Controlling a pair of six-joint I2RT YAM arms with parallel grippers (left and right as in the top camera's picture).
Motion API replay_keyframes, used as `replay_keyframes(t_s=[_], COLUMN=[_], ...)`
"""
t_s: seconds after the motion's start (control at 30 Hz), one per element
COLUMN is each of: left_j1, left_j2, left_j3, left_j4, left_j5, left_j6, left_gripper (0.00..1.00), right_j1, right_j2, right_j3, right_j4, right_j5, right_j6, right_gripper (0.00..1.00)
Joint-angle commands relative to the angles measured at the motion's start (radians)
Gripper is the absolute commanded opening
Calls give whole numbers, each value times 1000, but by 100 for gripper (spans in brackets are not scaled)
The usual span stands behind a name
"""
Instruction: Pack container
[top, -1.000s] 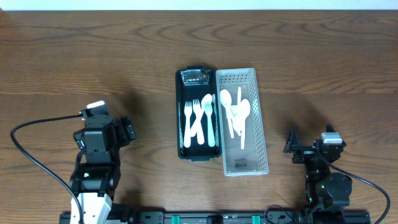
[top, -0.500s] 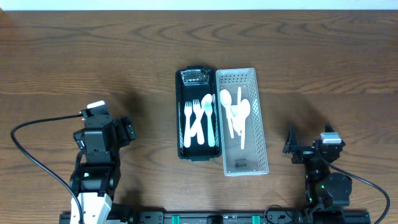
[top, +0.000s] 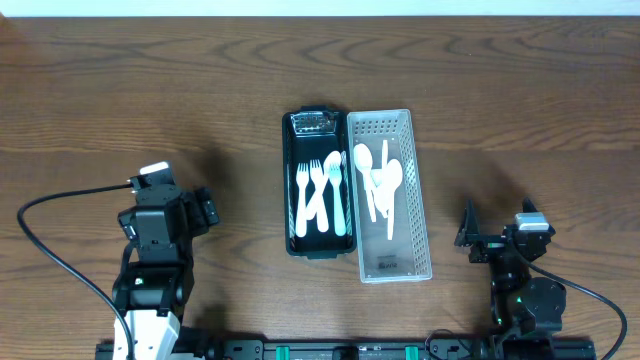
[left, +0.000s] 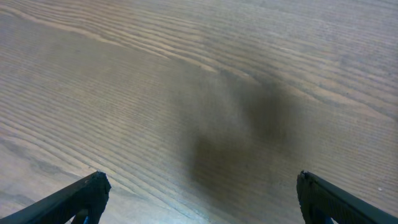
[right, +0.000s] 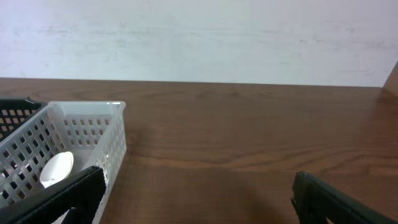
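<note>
A black basket (top: 294, 180) at the table's middle holds several white forks (top: 318, 195). A white perforated basket (top: 421, 215) touches its right side and holds white spoons (top: 378, 180); its corner and one spoon (right: 56, 169) show in the right wrist view (right: 93, 134). My left gripper (top: 205, 210) is open and empty at the front left, over bare wood (left: 199, 186). My right gripper (top: 468, 238) is open and empty at the front right, just right of the white basket (right: 196, 199).
The far end of the black basket is perforated and shiny. A black cable (top: 45, 240) loops by the left arm. A white wall (right: 199, 37) stands behind the table's far edge.
</note>
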Motion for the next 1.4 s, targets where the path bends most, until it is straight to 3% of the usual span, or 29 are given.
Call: replay_keyframes(t_s=[0.0,0.2,0.37,0.5,0.6,0.77,0.9,1.17,1.37], left_j1=[1,1,1,7,20,23,23,21,21], left_j2=[-43,-238,-521,-720,-800,-809,-811,-810,-797], left_j3=[-3,-3,-46,-152,-251,-409,-520,-521,-520], left_j4=[0,-66,-174,-156,-55,210,336,296,296], left_j5=[-15,-8,46,45,45,46,67,179,184], left_j6=[6,-3,-4,14,15,40,40,54,55], left_gripper=[98,98,98,98,98,98,98,98,98], right_j1=[-9,-9,-9,-9,-9,-9,-9,-9,-9], right_j2=[-9,-9,-9,-9,-9,-9,-9,-9,-9], right_j3=[-6,-6,-6,-6,-6,-6,-6,-6,-6], right_j4=[0,0,0,0,0,0,0,0,0], right_j5=[-6,-6,-6,-6,-6,-6,-6,-6,-6], right_j6=[-18,-19,-18,-18,-18,-18,-18,-18,-18], right_gripper=[99,99,99,99,99,99,99,99,99])
